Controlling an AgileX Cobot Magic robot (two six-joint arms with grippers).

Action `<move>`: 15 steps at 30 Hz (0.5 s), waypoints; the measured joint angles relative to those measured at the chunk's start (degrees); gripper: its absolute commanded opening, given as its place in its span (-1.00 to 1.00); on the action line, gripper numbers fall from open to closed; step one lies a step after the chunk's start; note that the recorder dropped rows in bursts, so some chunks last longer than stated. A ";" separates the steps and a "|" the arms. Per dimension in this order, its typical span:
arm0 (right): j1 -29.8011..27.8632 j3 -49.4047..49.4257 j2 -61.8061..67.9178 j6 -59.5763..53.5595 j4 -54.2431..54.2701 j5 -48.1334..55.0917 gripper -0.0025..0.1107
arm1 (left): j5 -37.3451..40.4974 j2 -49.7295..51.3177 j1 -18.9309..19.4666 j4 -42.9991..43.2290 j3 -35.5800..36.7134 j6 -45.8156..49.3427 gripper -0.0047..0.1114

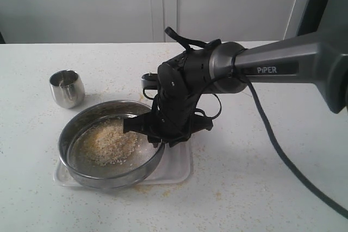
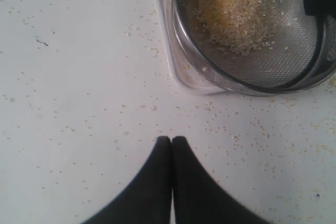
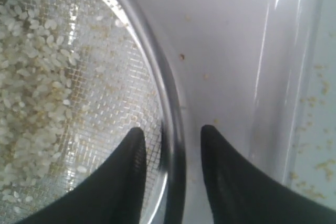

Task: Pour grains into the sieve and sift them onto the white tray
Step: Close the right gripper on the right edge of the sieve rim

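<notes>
From the exterior view, the sieve (image 1: 109, 180) sits squarely on the white tray (image 1: 179, 168), nearly covering it. The grains (image 1: 111, 142) lie heaped on its mesh, a pale tan pile left of centre. The right gripper (image 1: 156, 135) is down at the sieve's right-hand rim. Behind and to the left, well apart, stands a small steel cup (image 1: 67, 88), with no grains showing in it from here. Loose grains dot the tabletop (image 1: 261, 188).

Now the left wrist view: the left gripper (image 2: 171, 142) has its fingers pressed together on nothing, hovering over bare tabletop near the tray's corner (image 2: 169, 56). The sieve wall (image 2: 236, 85) bulges past the tray's edge, and the pile (image 2: 236, 14) holds both yellow fines and whitish rice.

And the right wrist view, the close one: the right gripper (image 3: 170, 129) has its jaws apart, straddling the steel rim (image 3: 157, 66). One finger is over the mesh, the other over the tray (image 3: 231, 51). Neither looks to be pinching yet. Rice-like grains (image 3: 26, 77) crowd the mesh, and only a few specks have reached the tray.

I'd call that ring stiff, fairly light and slick. The thin upright wall is the only place to grip, so it wants a firm pinch. Keep it level too, because that loose pile will slide.
</notes>
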 measured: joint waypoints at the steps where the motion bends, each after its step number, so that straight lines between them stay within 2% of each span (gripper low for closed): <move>1: 0.00 0.00 0.00 0.00 0.00 -0.10 -0.43 | 0.00 0.00 0.00 0.00 0.00 0.00 -0.92; 6: 0.00 -0.12 0.00 0.00 0.00 -0.60 -0.92 | 0.00 0.00 0.00 0.00 0.00 0.00 -0.92; 7: 0.00 -0.12 0.00 0.51 0.00 -0.62 -0.96 | 0.00 0.00 0.00 0.00 0.00 0.00 -0.92; 15: 0.00 -0.46 0.24 4.76 -0.15 -0.73 -0.96 | 0.00 0.00 0.00 0.00 0.00 0.00 -0.92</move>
